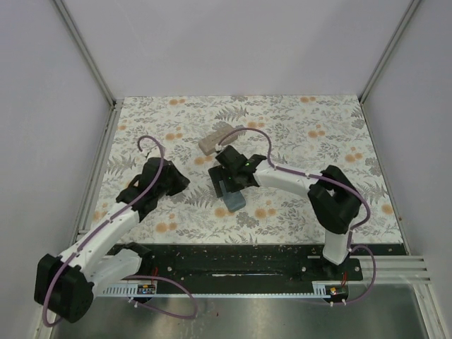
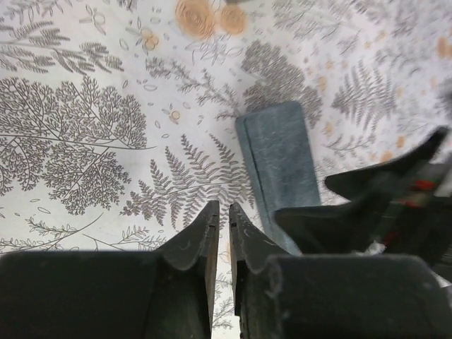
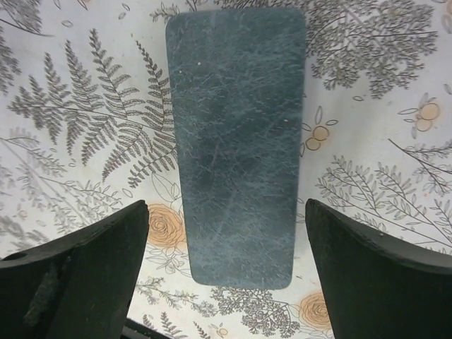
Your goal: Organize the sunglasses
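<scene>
The right gripper [image 3: 226,212] is standing wide open over the slate-blue oblong case [image 3: 236,127] at frame centre, gripping nothing. The left gripper [image 2: 222,210] is hovering barely parted, empty. The sunglasses are showing in no view.

Sunglasses hidden, not visible in any view.

So there's a slate-blue oblong case [image 3: 236,141] lying flat on a tablecloth [image 1: 304,127] printed with grey ferns and orange flowers. A tan case [image 1: 215,138] sits further back at an angle, near it but apart. Plain white walls [image 1: 233,42] all round.
</scene>
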Robot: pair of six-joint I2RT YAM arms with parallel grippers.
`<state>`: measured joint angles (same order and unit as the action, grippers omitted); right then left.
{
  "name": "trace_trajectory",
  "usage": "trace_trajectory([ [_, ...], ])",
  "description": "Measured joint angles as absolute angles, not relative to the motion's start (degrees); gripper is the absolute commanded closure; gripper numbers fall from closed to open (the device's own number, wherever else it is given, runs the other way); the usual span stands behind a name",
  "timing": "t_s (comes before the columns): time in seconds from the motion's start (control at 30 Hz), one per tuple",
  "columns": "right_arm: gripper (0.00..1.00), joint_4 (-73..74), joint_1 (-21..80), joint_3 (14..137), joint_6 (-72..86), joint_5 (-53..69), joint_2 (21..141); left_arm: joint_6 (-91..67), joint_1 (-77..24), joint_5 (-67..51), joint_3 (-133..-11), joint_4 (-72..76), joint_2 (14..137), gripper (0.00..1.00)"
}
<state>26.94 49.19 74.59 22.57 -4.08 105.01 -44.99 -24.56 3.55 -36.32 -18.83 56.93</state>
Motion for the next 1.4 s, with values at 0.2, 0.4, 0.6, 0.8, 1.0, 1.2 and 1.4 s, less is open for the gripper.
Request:
trace_trajectory([
  [0.2,0.36,30.52,52.03,78.17,20.88,-9.08,111.59,-44.75,-23.81,5.28,-36.16,-20.23,49.56,0.79],
  [0.4,0.56,33.28,52.14,79.50,21.80,-14.46,112.90,-44.10,-23.51,6.26,-36.16,-21.91,48.88,0.79],
  [0.6,0.54,34.41,46.46,74.59,24.18,-17.08,108.95,-43.24,-23.49,6.17,-36.16,-22.46,50.06,0.79],
  [0.8,0.00,36.49,29.52,67.51,24.32,-19.40,101.08,-42.78,-23.49,5.69,-36.16,-22.41,50.74,0.69],
  [1.0,0.01,36.75,26.63,67.44,24.60,-16.45,95.61,-40.03,-23.49,3.79,-36.62,-22.28,50.78,0.21],
  [1.2,0.01,35.11,26.74,65.95,25.23,-13.23,81.71,-37.50,-23.49,2.96,-37.60,-22.61,46.87,0.01],
  [1.4,0.01,29.39,26.79,58.87,25.30,-12.64,55.99,-34.74,-23.49,3.07,-38.41,-22.02,37.01,0.01],
])
